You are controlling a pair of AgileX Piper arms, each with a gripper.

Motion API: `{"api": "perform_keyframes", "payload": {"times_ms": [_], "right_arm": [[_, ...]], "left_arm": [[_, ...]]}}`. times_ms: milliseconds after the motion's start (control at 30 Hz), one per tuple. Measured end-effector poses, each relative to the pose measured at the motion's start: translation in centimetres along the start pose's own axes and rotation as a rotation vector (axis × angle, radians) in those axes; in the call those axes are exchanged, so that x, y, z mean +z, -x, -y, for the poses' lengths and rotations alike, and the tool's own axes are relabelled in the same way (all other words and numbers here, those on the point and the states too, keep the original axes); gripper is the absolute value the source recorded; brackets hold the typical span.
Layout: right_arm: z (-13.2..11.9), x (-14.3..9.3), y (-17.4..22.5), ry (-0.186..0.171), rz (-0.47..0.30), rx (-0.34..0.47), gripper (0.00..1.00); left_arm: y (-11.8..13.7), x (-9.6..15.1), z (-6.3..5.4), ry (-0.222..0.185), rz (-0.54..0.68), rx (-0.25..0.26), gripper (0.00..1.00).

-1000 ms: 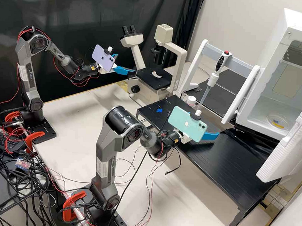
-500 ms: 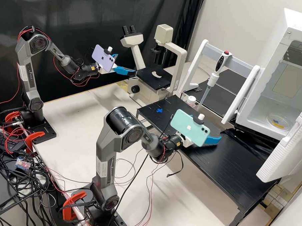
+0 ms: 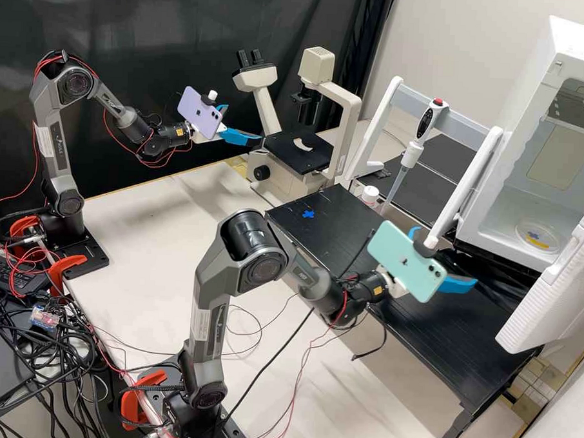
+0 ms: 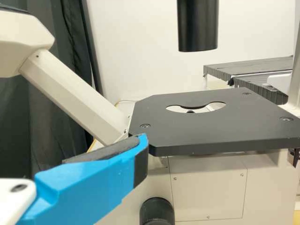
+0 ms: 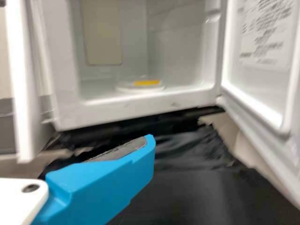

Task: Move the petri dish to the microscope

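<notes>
The right gripper (image 3: 442, 256), its fingers wide apart, is above the black desk (image 3: 429, 335), near the open white cabinet (image 3: 506, 219) at right, on whose floor lies the petri dish (image 3: 538, 233), while the left gripper (image 3: 243, 122), likewise wide, is beside the far microscope (image 3: 321, 68).

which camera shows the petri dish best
The high view, looking down on the petri dish: round outline, blue mark, yellow strip. The right wrist view shows it nearly side-on, yellow strip included.
</notes>
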Motion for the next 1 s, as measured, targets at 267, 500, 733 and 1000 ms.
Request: {"api": "perform_keyframes", "payload": {"times_ms": [267, 500, 733, 1000], "right_arm": [[-2.8, 0.3, -3.8, -0.032, 0.063, 0.084, 1.0], [-4.6, 0.5, -6.5, -0.052, 0.096, 0.129, 1.0], [-5.5, -0.1, -9.3, -0.061, 0.111, 0.123, 1.0], [-4.4, -1.6, -12.4, -0.065, 0.107, 0.062, 1.0]], "left_arm": [[0.0, 0.0, 0.0, 0.0, 0.0, 0.0, 1.0], [0.0, 0.0, 0.0, 0.0, 0.0, 0.0, 1.0], [0.0, 0.0, 0.0, 0.0, 0.0, 0.0, 1.0], [0.0, 0.0, 0.0, 0.0, 0.0, 0.0, 1.0]]}}
